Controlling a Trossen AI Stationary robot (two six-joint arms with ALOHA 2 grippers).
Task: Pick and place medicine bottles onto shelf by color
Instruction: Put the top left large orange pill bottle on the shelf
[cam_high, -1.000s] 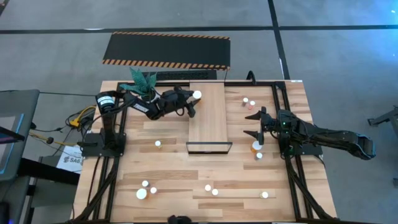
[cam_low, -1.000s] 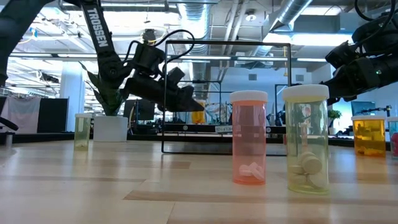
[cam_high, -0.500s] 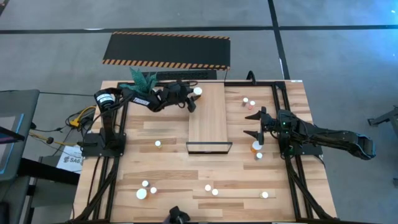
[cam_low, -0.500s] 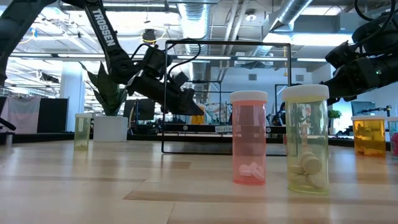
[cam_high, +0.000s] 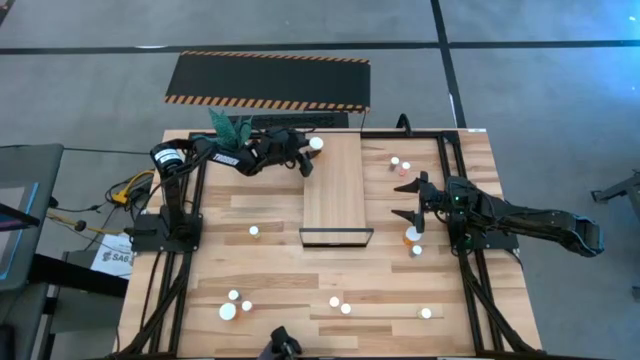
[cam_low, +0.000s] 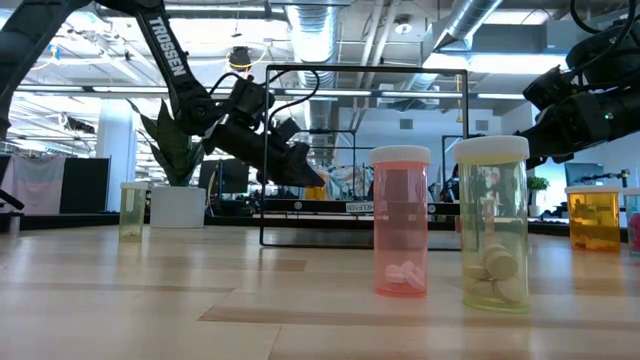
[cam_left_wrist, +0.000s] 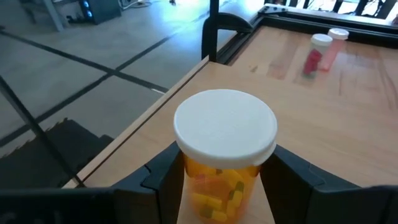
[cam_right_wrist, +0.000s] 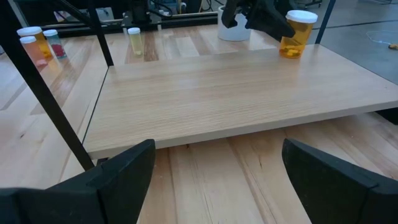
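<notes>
L arm stretched across far side of table, wrist angled down, left gripper (cam_high: 311, 152) w/ fingers (cam_left_wrist: 163, 177) clamped tight. R arm bent low at table's right side, right gripper (cam_high: 412, 200) spread wide, holding nothing.

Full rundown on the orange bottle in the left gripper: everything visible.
The orange bottle is round, of clear orange plastic, with a wide white cap and yellow capsules inside. It stands upright, clamped at its sides by the left gripper, at the shelf's far left corner. Whether its base touches the board is unclear.
</notes>
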